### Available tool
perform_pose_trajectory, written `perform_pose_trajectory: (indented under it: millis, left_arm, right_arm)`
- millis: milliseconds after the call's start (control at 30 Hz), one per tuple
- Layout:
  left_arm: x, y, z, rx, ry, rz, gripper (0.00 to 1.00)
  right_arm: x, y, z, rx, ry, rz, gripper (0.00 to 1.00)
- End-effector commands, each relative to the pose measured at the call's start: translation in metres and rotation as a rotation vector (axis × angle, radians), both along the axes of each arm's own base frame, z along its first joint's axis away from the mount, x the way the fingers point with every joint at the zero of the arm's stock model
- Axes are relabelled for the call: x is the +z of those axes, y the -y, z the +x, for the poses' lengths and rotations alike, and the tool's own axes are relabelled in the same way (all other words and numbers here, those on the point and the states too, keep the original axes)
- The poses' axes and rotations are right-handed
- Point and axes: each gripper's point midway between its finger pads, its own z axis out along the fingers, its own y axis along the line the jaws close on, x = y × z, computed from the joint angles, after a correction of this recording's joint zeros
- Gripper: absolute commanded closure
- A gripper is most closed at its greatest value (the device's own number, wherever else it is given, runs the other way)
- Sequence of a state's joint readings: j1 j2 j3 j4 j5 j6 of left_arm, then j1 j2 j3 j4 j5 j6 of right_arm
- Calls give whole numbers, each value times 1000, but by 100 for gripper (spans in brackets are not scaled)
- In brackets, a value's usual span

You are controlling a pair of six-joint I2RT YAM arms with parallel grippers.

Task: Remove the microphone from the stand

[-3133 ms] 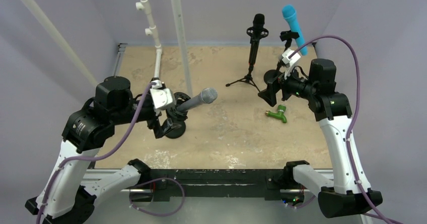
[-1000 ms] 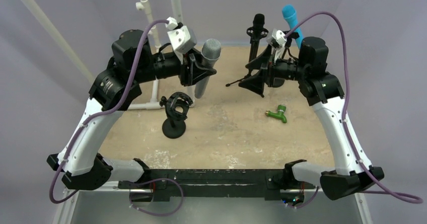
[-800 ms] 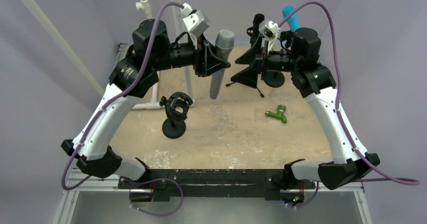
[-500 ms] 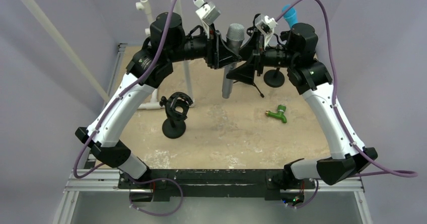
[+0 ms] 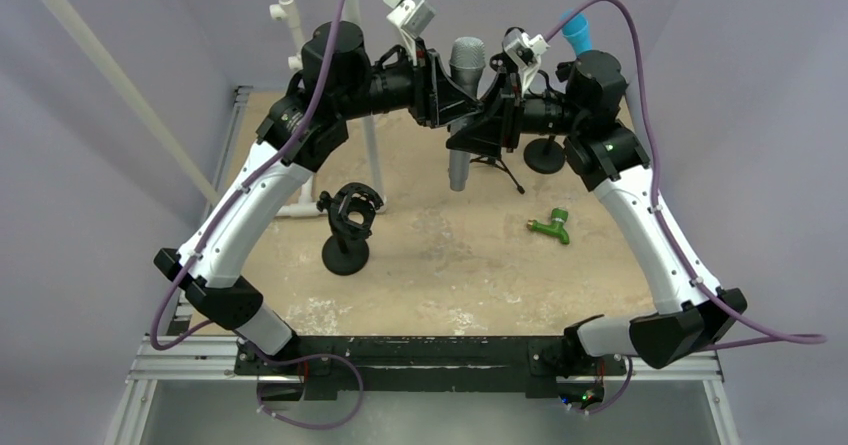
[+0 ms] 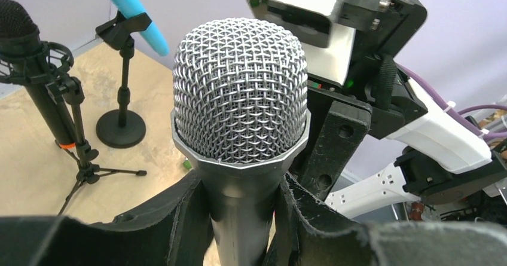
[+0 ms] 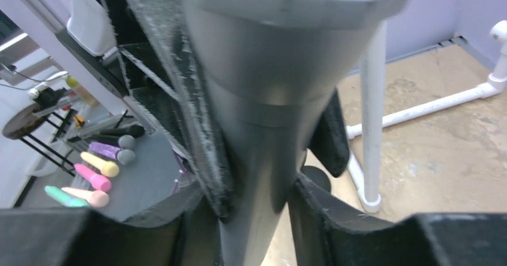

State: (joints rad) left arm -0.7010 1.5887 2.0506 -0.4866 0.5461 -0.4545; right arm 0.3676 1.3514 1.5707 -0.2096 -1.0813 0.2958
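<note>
A silver microphone [image 5: 466,61] with a mesh head [image 6: 239,92] hangs upright in the air over the back of the table. My left gripper [image 5: 447,93] is shut on its handle just below the head; both pads [image 6: 173,224] press against it. From the opposite side my right gripper [image 5: 492,123] is shut on the same handle [image 7: 257,128], its fingers [image 7: 326,218] against the grey barrel. The black round-based stand [image 5: 346,228] sits empty on the table at left centre, well below and apart from the microphone.
At the back right are a black microphone on a tripod [image 6: 27,45] and a blue microphone on a round-based stand [image 6: 122,125]. A green fitting [image 5: 550,228] lies right of centre. White pipes [image 5: 300,65] rise at the back left.
My left arm carried the microphone up and to the right, away from the stand. The right gripper came in from the right and closed on the handle.
</note>
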Motion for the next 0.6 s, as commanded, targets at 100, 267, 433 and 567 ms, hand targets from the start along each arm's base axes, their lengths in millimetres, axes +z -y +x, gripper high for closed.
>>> perform_pose_trajectory:
  millis: [100, 267, 433, 567]
  left_arm:
    - [18, -10, -14, -6, 18, -53, 93]
    - [6, -18, -12, -2, 45, -18, 44]
    - [-9, -29, -14, 15, 93, 34, 0]
    - [-19, -46, -23, 25, 164, 91, 0]
  right_arm:
    - [4, 4, -2, -37, 11, 27, 88]
    - [4, 22, 2, -110, -10, 31, 100]
    - [-9, 43, 8, -214, -32, 1, 100]
    - [-49, 74, 12, -379, 2, -152, 100]
